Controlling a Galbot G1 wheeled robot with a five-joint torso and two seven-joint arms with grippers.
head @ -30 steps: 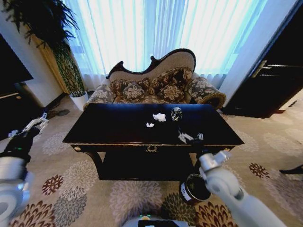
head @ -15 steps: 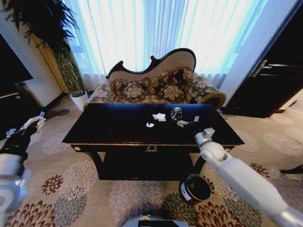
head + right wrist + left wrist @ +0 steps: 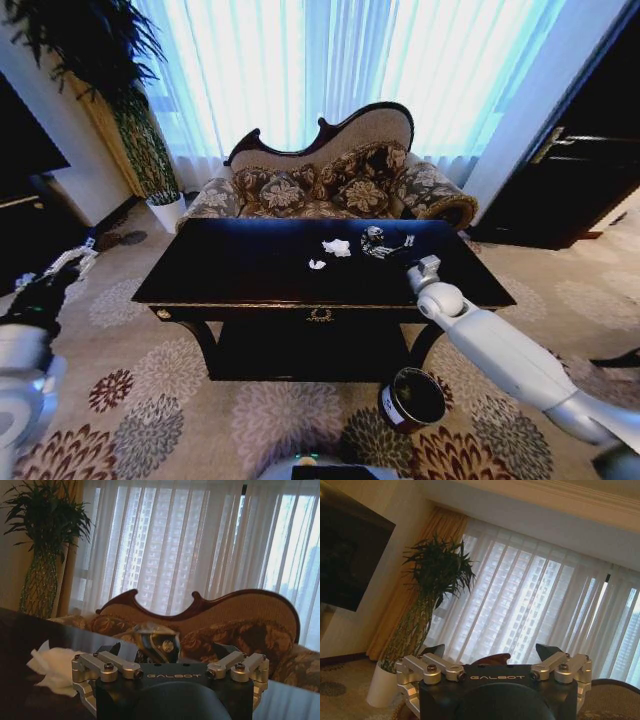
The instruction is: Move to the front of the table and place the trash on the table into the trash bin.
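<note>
The dark glossy table (image 3: 230,270) stands straight ahead. On its far middle lie a white paper wad (image 3: 337,247), a smaller wad (image 3: 317,265) and a shiny clear plastic piece (image 3: 372,236), all trash. My right gripper (image 3: 394,246) reaches over the tabletop, open, just right of the plastic piece. In the right wrist view the plastic piece (image 3: 157,642) sits just ahead, between the open fingers of the right gripper (image 3: 169,651), with the paper wad (image 3: 54,672) off to one side. The trash bin (image 3: 412,398) stands on the carpet at the table's front right. My left gripper (image 3: 66,264) hangs open at the left, away from the table.
A patterned sofa (image 3: 330,185) stands close behind the table. A tall potted plant (image 3: 150,150) and a black TV cabinet (image 3: 20,225) are at the left, a dark door (image 3: 580,170) at the right. Patterned carpet surrounds the table.
My right arm has stretched forward from the table's front edge across the top, up to the clear plastic piece. The left arm has barely moved.
</note>
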